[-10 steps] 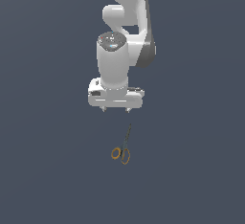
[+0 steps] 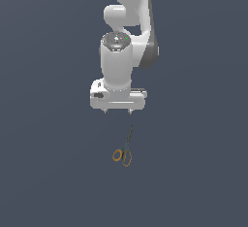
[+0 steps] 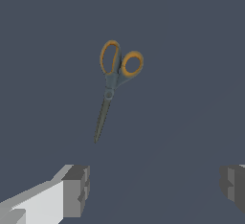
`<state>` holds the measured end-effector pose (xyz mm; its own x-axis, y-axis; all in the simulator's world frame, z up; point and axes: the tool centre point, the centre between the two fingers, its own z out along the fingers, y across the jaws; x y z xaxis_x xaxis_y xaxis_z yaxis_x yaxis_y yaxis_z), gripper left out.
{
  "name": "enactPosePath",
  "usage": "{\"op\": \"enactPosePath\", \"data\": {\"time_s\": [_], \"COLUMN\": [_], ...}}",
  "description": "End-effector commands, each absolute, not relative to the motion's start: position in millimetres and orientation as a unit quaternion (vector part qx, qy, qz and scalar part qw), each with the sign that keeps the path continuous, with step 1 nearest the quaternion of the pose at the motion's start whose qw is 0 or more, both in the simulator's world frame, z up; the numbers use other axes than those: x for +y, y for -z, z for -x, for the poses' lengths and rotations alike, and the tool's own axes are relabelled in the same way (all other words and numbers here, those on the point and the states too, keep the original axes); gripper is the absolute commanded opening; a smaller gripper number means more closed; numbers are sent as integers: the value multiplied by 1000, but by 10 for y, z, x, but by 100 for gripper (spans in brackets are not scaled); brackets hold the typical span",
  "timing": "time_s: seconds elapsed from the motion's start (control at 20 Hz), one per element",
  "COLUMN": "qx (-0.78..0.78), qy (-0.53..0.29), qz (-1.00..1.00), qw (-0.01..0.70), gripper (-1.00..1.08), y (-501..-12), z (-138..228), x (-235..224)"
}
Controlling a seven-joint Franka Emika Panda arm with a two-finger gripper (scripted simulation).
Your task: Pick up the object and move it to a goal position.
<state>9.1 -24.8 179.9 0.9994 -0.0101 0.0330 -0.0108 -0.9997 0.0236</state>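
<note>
End effector (image 2: pixel 117 111) wide open, holding nothing; scissors (image 2: pixel 124 149) flat on surface, apart from fingers (image 3: pixel 75 189).

Arm (image 2: pixel 127 8) cut off at exterior view's top edge; pincer (image 3: pixel 153 189) fingers (image 3: pixel 76 189) cropped in wrist view.

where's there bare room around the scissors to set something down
Nearly everywhere. The scissors are the only thing lying on the flat grey surface; it is bare on both of their sides in the exterior view and past the ring handles. The one crowded patch is by the blade tips, under the open gripper.
</note>
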Motion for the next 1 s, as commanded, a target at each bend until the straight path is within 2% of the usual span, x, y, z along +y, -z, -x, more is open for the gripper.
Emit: {"op": "enactPosePath", "data": {"time_s": [0.0,0.5,0.95], "qx": [1,-27,-105], "qy": [-17,-16,-11], "qz": [-1000,-999,-994], "qw": [14,11,5], "gripper": [100,100,100], "y": [-1808,-1704,-1363], "z": [-90,-185,-448], "x": [-249,-207,-67]}}
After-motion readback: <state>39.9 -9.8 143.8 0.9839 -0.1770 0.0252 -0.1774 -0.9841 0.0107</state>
